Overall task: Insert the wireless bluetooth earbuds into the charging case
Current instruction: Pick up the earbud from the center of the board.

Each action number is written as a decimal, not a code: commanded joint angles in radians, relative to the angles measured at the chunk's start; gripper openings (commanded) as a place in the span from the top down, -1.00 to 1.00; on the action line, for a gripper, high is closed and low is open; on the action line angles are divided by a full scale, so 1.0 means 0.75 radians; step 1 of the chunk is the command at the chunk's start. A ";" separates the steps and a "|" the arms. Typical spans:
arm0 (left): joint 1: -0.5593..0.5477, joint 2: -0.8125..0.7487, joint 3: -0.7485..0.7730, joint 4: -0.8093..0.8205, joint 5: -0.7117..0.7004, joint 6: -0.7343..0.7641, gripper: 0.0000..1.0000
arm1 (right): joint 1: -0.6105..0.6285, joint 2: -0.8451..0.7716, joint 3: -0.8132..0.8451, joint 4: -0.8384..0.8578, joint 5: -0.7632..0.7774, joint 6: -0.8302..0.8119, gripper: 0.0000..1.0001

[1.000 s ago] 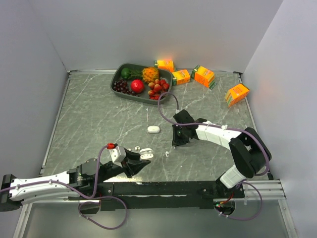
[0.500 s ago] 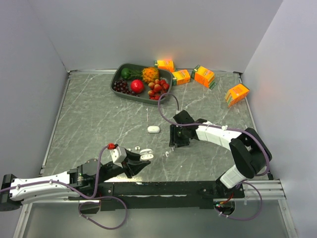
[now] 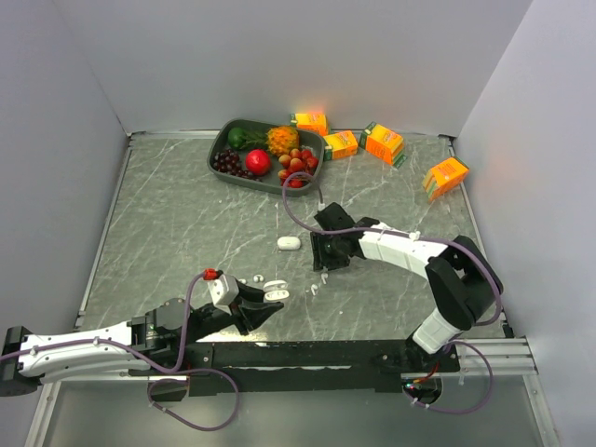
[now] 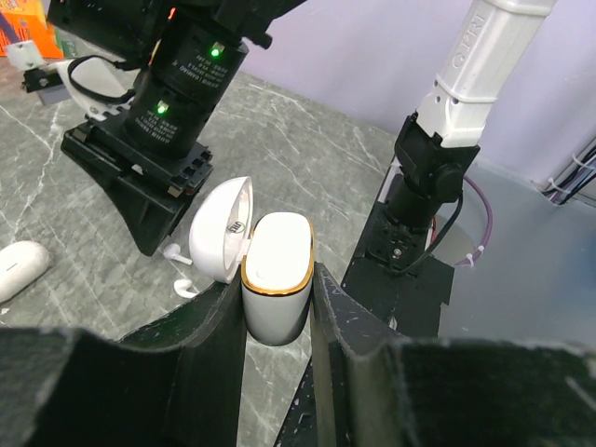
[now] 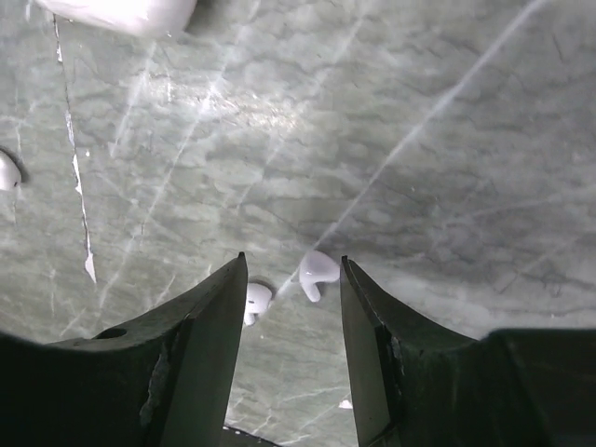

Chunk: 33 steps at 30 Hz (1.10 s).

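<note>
My left gripper (image 4: 277,300) is shut on the white charging case (image 4: 277,279), which has a gold rim. The case stands upright between the fingers with its lid (image 4: 221,228) swung open to the left; in the top view the case (image 3: 273,293) sits low near the arm bases. Two stemmed white earbuds (image 5: 318,272) (image 5: 256,300) lie on the marble under my right gripper (image 5: 293,265). That gripper is open with nothing held, and one earbud shows between its fingers. In the top view the earbuds (image 3: 316,288) lie just below the right gripper (image 3: 319,265).
A closed white case (image 3: 289,243) lies left of the right gripper, and a tiny white bean-shaped piece (image 3: 258,277) lies near the left gripper. A dark tray (image 3: 220,140) of fruit stands at the back. Orange cartons (image 3: 384,142) (image 3: 444,177) stand at the back right.
The right arm has moved only slightly and its jaws have opened wider. The left arm and the case it holds have not moved.
</note>
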<state>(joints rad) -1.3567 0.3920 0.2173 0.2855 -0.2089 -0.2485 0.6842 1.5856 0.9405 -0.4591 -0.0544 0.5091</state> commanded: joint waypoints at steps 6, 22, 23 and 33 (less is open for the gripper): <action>-0.011 -0.003 0.001 0.057 -0.024 -0.012 0.97 | 0.006 0.062 0.039 -0.040 0.040 -0.049 -0.08; -0.015 0.023 0.013 0.063 -0.020 -0.010 0.98 | 0.014 0.078 0.004 -0.008 0.007 -0.063 0.00; -0.013 0.026 0.013 0.065 -0.016 -0.010 0.97 | 0.014 0.082 0.004 -0.008 0.005 -0.063 0.00; -0.013 0.026 0.013 0.065 -0.016 -0.018 0.97 | 0.029 0.085 -0.010 -0.001 -0.003 -0.059 0.03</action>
<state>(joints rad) -1.3609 0.4118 0.2173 0.2867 -0.2089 -0.2504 0.6941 1.6276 0.9405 -0.4767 -0.0505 0.4702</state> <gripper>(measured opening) 0.330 0.489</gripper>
